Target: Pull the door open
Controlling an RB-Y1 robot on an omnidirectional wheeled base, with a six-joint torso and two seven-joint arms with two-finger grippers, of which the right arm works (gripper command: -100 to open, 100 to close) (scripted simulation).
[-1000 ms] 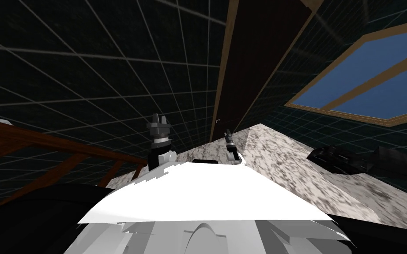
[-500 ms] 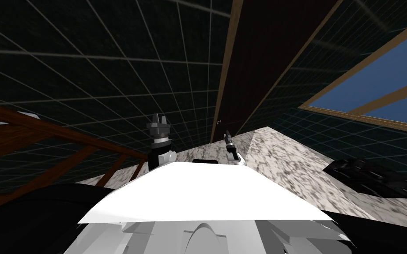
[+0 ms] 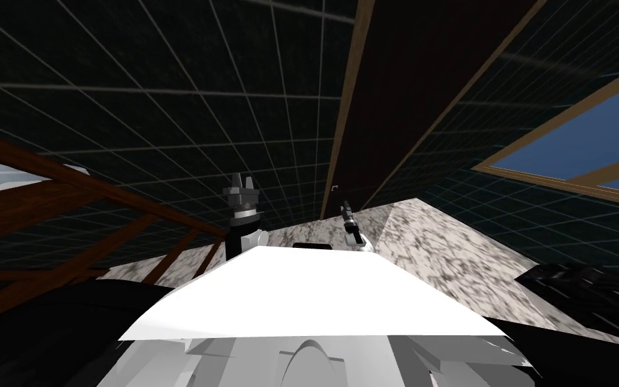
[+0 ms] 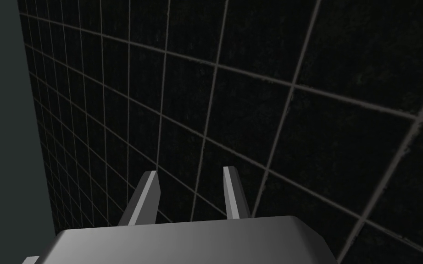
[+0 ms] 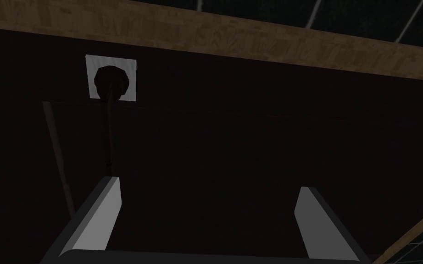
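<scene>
- Standing before a dark brown door (image 3: 402, 80) that runs up the upper middle of the head view, the robot faces it closely, with a light wood frame (image 3: 348, 114) along the door's left edge
- The door looks closed, its face lying flat within the frame
- The door handle (image 5: 111, 81) is a dark round hub on a small white plate, with a thin dark lever hanging from it towards the right gripper; in the head view it shows as a tiny pale mark just right of centre
- The right gripper (image 5: 208, 201) points at the door, its fingers (image 5: 100, 215) spread wide apart with nothing between them
- The lever's lower end lines up with the tip of one of those fingers; whether they touch I cannot tell
- The left gripper (image 3: 242, 180) is held upright in the centre-left of the head view, well apart from the door; its fingers (image 4: 148, 192) stand a narrow gap apart and hold nothing
- A dark tiled wall (image 3: 167, 101) with pale grout lines fills the upper left
- A window (image 3: 590, 154) with blue panes and a light wood surround sits at the right edge
- A speckled grey floor (image 3: 449, 248) spreads below the door
- Dark reddish-brown wooden beams (image 3: 66, 201) cross the left side
</scene>
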